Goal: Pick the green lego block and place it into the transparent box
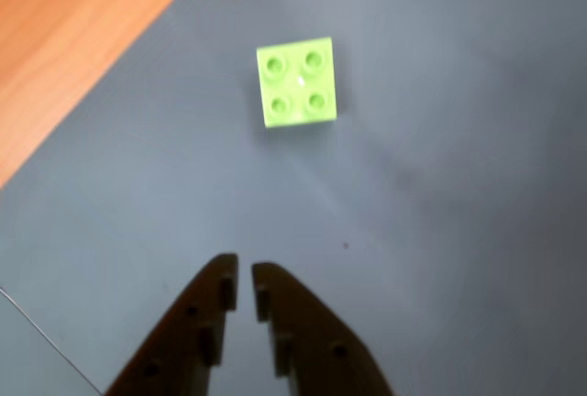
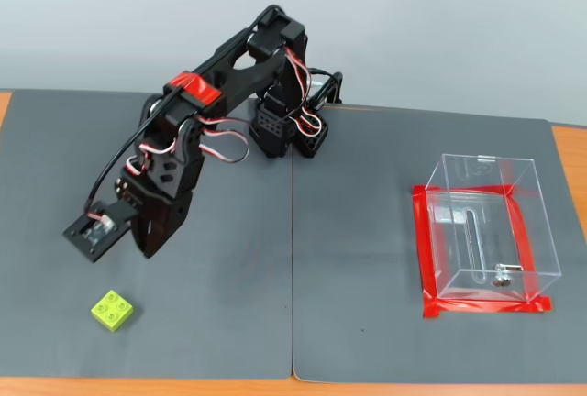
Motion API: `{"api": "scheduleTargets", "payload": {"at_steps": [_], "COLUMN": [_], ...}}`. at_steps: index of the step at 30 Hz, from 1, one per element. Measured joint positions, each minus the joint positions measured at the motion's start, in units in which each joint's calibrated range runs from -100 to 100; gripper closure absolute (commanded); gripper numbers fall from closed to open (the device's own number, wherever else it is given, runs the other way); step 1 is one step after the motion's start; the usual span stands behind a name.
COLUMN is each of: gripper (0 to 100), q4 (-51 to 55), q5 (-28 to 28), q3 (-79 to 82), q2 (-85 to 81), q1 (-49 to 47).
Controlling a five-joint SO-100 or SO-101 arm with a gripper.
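The green lego block (image 1: 297, 82) lies studs up on the grey mat, ahead of my gripper (image 1: 244, 277) in the wrist view. The gripper's two dark fingers stand almost together with only a thin gap and hold nothing. In the fixed view the block (image 2: 112, 310) sits near the front left of the mat. The gripper (image 2: 147, 247) hangs above and slightly behind and to the right of it, not touching. The transparent box (image 2: 541, 231) stands at the right on the mat, edged by red tape (image 2: 486, 306). It looks empty.
The arm's base (image 2: 289, 130) stands at the back middle. Two grey mats meet at a seam (image 2: 293, 268). The wooden table edge (image 1: 64, 38) shows at the upper left of the wrist view and along the front in the fixed view (image 2: 183, 387).
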Motion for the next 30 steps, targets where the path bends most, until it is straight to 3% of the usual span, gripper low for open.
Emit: {"api": "scheduleTargets", "payload": {"at_steps": [8, 13, 22, 30], "gripper": [98, 98, 98, 75], "q4": [-0.6, -9.5, -15.4, -15.5], "q5": [0.0, 0.0, 0.4, 0.1], "q3": [-7.5, -7.5, -7.5, -7.5], "q2": [7.6, 10.0, 15.5, 16.2], "q1": [0.1, 2.1, 3.3, 2.1]}}
